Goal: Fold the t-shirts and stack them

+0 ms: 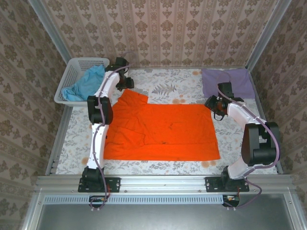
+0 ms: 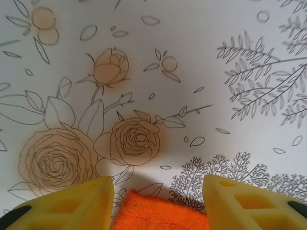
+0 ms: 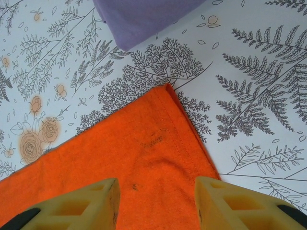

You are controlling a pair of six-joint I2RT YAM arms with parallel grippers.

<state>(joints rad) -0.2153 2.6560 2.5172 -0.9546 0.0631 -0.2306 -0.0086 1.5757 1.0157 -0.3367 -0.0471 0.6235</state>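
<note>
The bright orange t-shirt (image 1: pixel 160 130) lies spread flat in the middle of the table. My left gripper (image 1: pixel 128 84) hovers open above its far left sleeve corner (image 2: pixel 160 213), whose tip lies between the yellow fingers (image 2: pixel 72 203). My right gripper (image 1: pixel 214 108) hangs open over the far right hem corner (image 3: pixel 158 143) of the same shirt, nothing pinched. The lavender purple t-shirt (image 1: pixel 226 81) rests folded at the far right, its edge (image 3: pixel 144 17) in the right wrist view. The light blue t-shirt (image 1: pixel 85 84) is bunched in the basket.
A white lattice basket (image 1: pixel 76 67) stands at the far left corner. The floral tablecloth (image 1: pixel 177 86) covers the table, ringed by metal rails (image 1: pixel 163 178) and patterned walls.
</note>
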